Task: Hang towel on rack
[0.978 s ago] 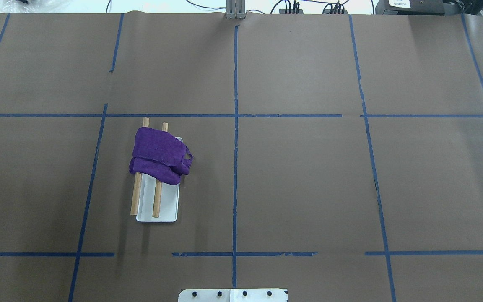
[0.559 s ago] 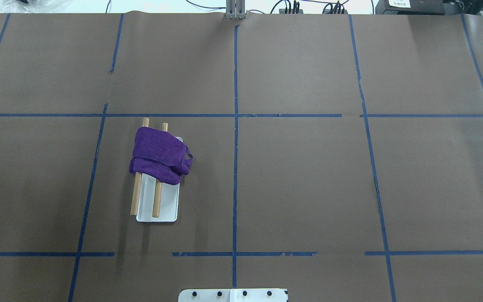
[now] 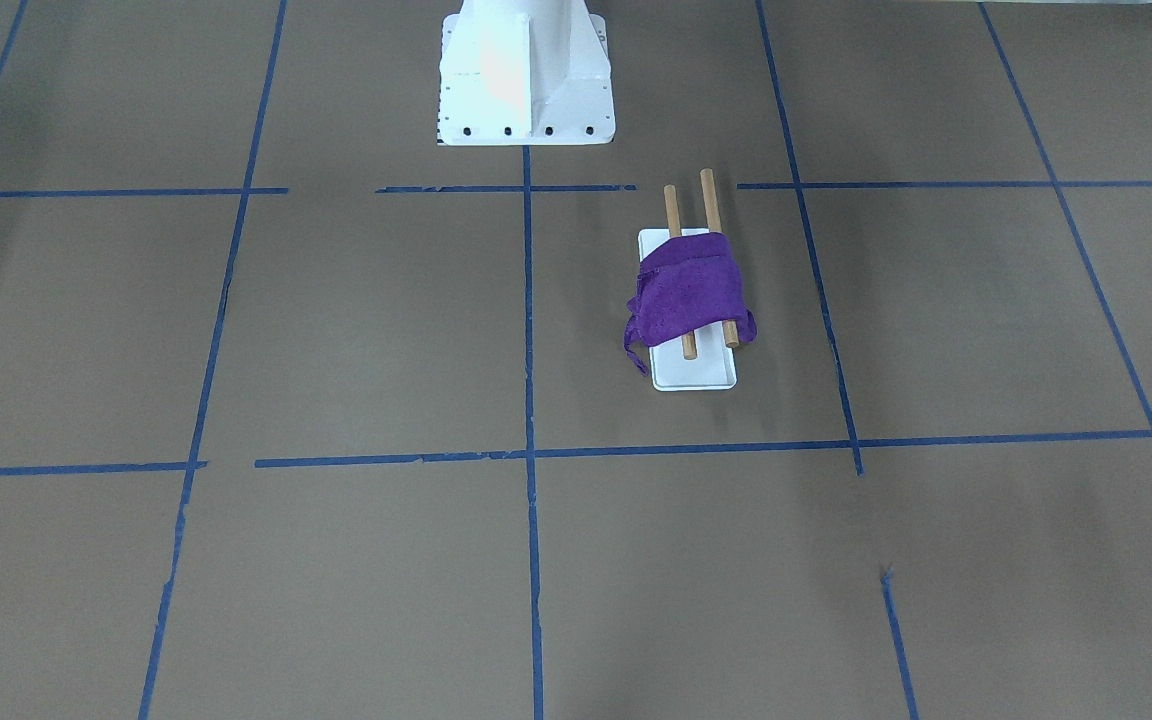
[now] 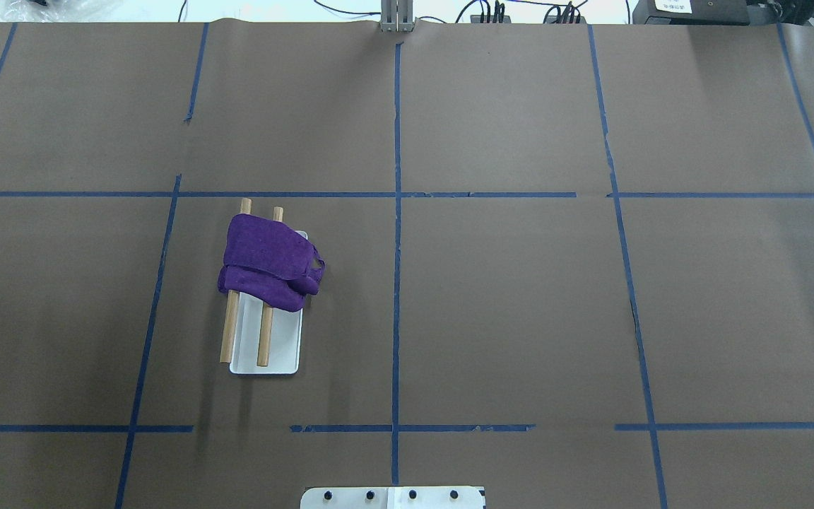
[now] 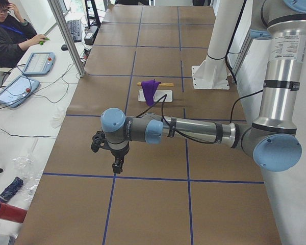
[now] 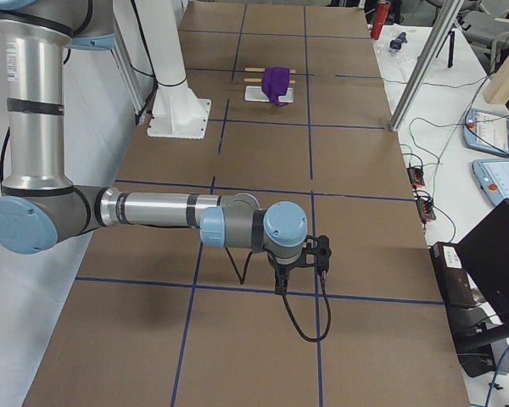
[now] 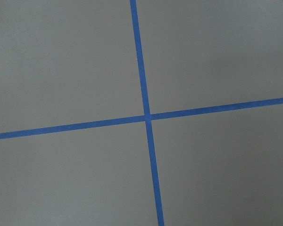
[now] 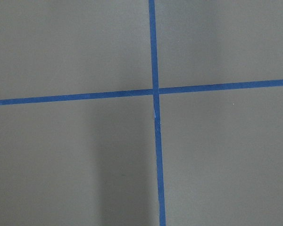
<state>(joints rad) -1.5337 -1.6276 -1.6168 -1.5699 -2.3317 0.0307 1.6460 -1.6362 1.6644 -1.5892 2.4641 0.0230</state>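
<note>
Draping 2 wooden dowels [image 4: 263,339], rumpled towel [image 4: 266,263]

**A:** Diff against the two earlier overhead shots?

**B:** Nil. The towel [image 4: 268,260] sits on the same pixels, over both bars of the rack [image 4: 263,343], bunched toward the rack's 12 o'clock end.

**A:** Folds? The bit sticking out at the towel's 3 o'clock edge?

**B:** Same outline in all three shots. No sag, no slip.

**A:** Has the rack shifted on the worktop [image 4: 520,318]?

**B:** No. It's at the same angle and the same spot, about 9 o'clock from the worktop's centre.

**A:** Front, side and wrist views?

**B:** There's only a current frame for each, with nothing earlier to compare. I can't call any change there.
</note>
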